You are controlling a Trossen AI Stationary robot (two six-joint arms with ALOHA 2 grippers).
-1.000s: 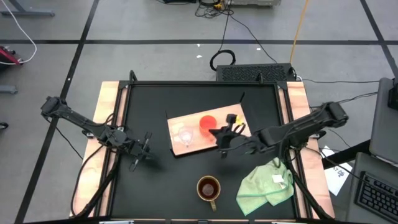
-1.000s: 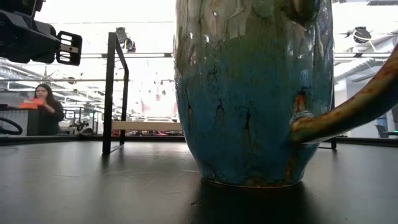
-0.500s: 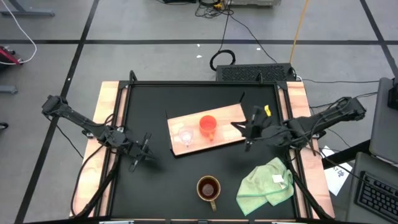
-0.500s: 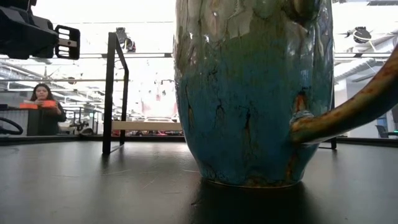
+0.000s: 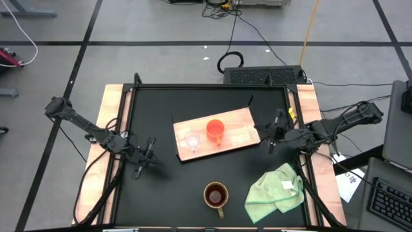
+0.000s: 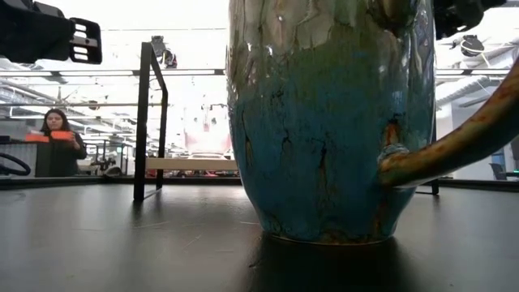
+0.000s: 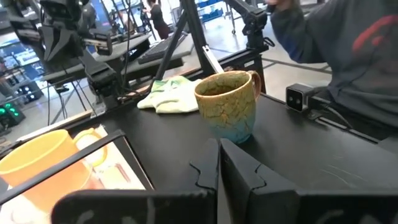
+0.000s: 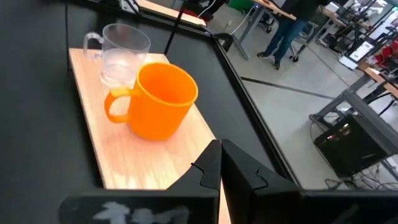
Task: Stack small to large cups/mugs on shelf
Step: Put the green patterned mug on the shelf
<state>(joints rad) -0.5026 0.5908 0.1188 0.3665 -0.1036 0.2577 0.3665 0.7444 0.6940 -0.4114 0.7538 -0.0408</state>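
Withdrawn from the shelf (image 5: 239, 134), the right gripper (image 5: 273, 132) is pressed together, empty; the glazed, heavy brown mug (image 5: 215, 194) is best taken by its rim.

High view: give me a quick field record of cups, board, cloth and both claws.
shelf board: light wooden board raised on a black frame at table centre, slightly angled
clear glass cup: upright on the board's left part
orange cup: upright on the board, beside the glass cup, apart from it
brown mug: on the black tabletop near the front edge, off the board
green cloth: crumpled, front right of the table
left claw: shut, empty, left of the board
right claw: shut, empty, just off the board's right end
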